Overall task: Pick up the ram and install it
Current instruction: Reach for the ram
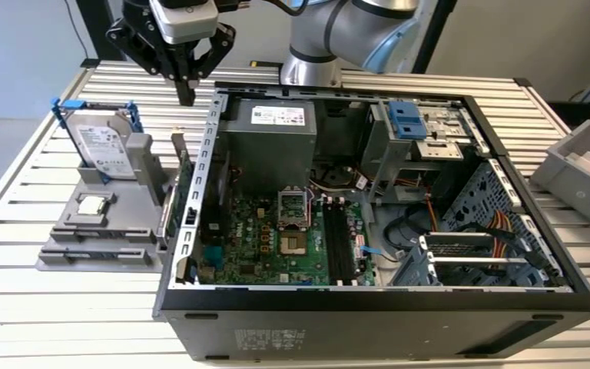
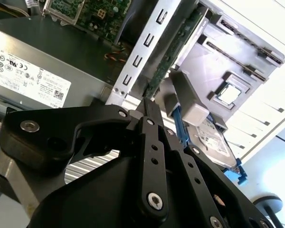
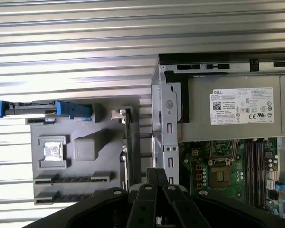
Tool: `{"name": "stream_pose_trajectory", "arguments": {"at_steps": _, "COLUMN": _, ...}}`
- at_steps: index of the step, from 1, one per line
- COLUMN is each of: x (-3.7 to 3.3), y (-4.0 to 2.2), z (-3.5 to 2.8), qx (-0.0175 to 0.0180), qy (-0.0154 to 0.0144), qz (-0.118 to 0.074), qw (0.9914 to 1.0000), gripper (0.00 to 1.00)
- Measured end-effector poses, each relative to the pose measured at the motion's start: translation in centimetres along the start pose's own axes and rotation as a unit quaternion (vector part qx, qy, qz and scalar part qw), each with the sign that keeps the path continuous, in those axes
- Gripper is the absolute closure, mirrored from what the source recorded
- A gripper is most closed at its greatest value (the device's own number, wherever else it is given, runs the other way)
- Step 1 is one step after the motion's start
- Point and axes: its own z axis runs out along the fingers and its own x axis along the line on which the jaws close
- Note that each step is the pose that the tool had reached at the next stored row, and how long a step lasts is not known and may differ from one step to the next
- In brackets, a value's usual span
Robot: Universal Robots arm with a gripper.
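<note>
Nearest us in the exterior view is the open PC case (image 1: 377,311), parked along the table's (image 1: 70,327) near edge with the motherboard (image 1: 274,238) facing up. Just beside it, toward the exterior view's left, sits the gray parts holder (image 1: 90,265).

We're fairly sure the ram (image 3: 71,179) is the thin dark strip lying edge-up in one of the two long slots at the holder's near end (honestly it's too thin to swear by). Its long axis runs along the table's near edge. That puts it crosswise to the motherboard's long black slots (image 1: 336,242), which run near to far.

Farther back on the holder there's a CPU (image 1: 92,205), then the hard drive (image 1: 101,142) standing in its blue frame. The bigger green card (image 1: 182,192) stands on edge between holder and case.

The gripper (image 1: 185,96) hangs roughly above the far end of that card, close to the table's far edge. Its fingers are pinched together with nothing between them. So from the claw the ram lies toward the near edge and a bit to the exterior view's left, well apart.

The table is ribbed aluminium slats. The arm's base (image 1: 310,69) stands at the far edge, and a gray bin (image 1: 567,165) sits off toward the exterior view's right.
</note>
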Motion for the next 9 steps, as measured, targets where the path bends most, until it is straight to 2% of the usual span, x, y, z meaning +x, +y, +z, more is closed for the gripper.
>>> {"name": "stream_pose_trajectory", "arguments": {"at_steps": 9, "x": 1.02, "y": -0.07, "z": -0.02, "qx": 0.0, "qy": 0.0003, "qz": 0.0, "qw": 1.0, "gripper": 1.0}}
